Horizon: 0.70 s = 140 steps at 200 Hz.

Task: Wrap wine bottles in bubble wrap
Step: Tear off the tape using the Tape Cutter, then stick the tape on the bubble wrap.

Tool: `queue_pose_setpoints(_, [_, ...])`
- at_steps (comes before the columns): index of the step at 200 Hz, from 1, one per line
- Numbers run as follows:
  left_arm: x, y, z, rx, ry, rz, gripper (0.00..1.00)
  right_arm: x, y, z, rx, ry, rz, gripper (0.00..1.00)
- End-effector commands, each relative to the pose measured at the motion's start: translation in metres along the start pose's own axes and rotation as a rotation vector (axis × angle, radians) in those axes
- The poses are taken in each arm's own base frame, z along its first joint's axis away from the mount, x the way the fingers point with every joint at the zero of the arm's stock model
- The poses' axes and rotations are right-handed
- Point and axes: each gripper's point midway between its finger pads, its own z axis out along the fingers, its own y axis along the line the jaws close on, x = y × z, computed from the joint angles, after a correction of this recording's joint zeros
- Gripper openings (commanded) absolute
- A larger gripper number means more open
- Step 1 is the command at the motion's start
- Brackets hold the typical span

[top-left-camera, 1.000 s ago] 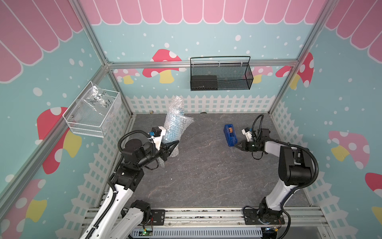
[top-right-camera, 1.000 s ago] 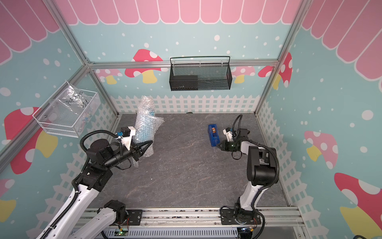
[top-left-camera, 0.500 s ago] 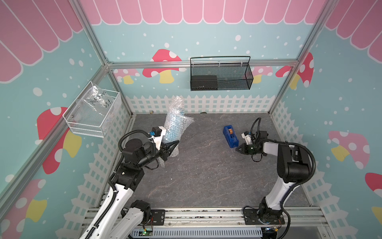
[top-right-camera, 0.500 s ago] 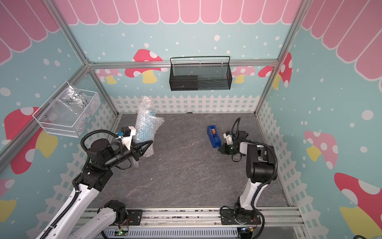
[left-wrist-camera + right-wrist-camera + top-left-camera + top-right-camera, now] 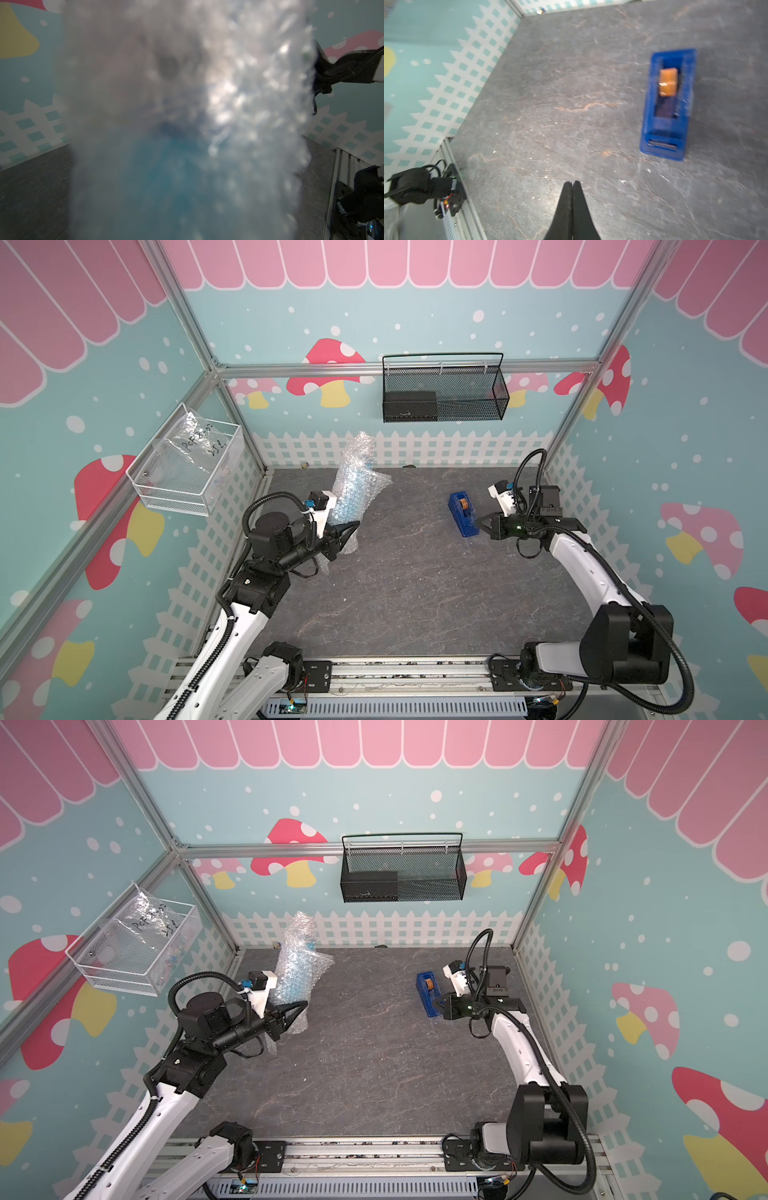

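my left gripper [image 5: 348, 531] has its jaws about a third open, pinching the lower end of the bubble wrap [image 5: 360, 456]. the wrap is rolled around the blue bottle [image 5: 351, 495]. the bundle stands tilted over the back left part of the dark table [image 5: 415, 593], its top leaning toward the white fence [image 5: 415, 448]. i cannot tell whether its bottom end touches the table. the blue shows through the bubbles in both top views. in my left wrist view the bundle fills the picture, blurred, with the blue low down. a loose flap of wrap sticks out from one side of the bundle. my right gripper [image 5: 572, 184] has its jaws pressed together with nothing between them, hovering over bare table. the tape dispenser [image 5: 668, 104], blue with an orange-brown roll, sits just beside it, not touching, well apart from the bundle.
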Motion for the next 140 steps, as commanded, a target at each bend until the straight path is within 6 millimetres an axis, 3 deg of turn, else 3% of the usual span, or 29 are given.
queue_pose_setpoints(1, [-0.044, -0.004, -0.010, -0.022, -0.090, 0.113, 0.00, -0.035, 0.087, -0.013, -0.190, -0.059, -0.215, 0.00])
queue_pose_setpoints(28, [-0.047, -0.011, -0.005, -0.015, -0.068, 0.146, 0.00, -0.066, 0.200, -0.025, -0.436, -0.139, -0.475, 0.00])
queue_pose_setpoints(50, [-0.047, -0.021, -0.004, 0.000, -0.046, 0.184, 0.00, -0.069, 0.253, -0.027, -0.574, -0.151, -0.603, 0.00])
queue_pose_setpoints(85, [-0.053, -0.036, -0.007, 0.041, -0.063, 0.192, 0.00, -0.061, 0.287, -0.015, -0.689, -0.123, -0.686, 0.00])
queue_pose_setpoints(140, [-0.059, -0.043, -0.011, 0.063, -0.083, 0.200, 0.00, -0.058, 0.297, 0.001, -0.712, -0.102, -0.703, 0.00])
